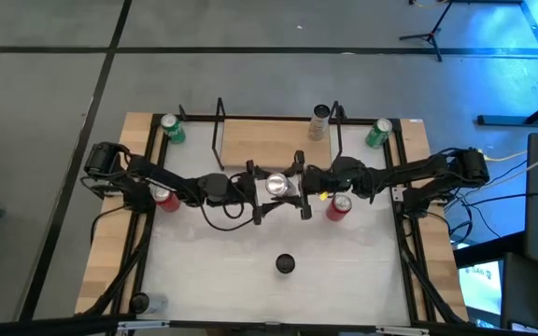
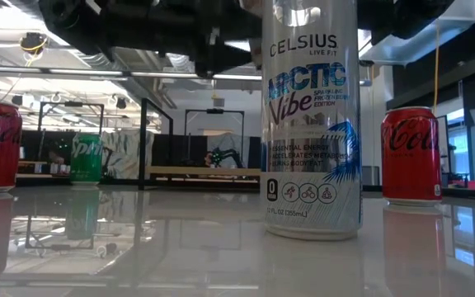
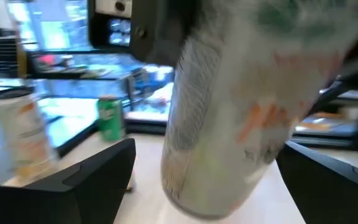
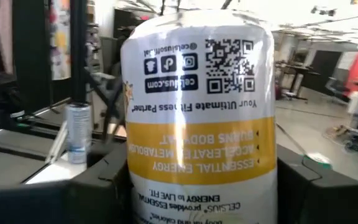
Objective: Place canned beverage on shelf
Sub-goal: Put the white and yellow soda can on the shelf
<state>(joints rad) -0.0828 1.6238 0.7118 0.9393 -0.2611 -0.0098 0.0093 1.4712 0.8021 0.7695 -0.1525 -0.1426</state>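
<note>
Meeting at mid-desk, the left tool point(image 1: 271, 196) and right tool point(image 1: 292, 182) both flank the tall can point(image 1: 276, 185); the fingers of the right press it, those of the left stand open. The can is held above the desk point(image 1: 344, 271), in front of the shelf point(image 1: 269, 140), so placing remains. The shelf already bears one tan can point(image 1: 319, 121).

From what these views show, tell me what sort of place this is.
Likely a robotics lab or workshop, not a home. A test table with black frame rails stands on a bare grey floor. Behind it the low view shows an open hall with ceiling strip lights, and a monitor sits beside the table.
</note>
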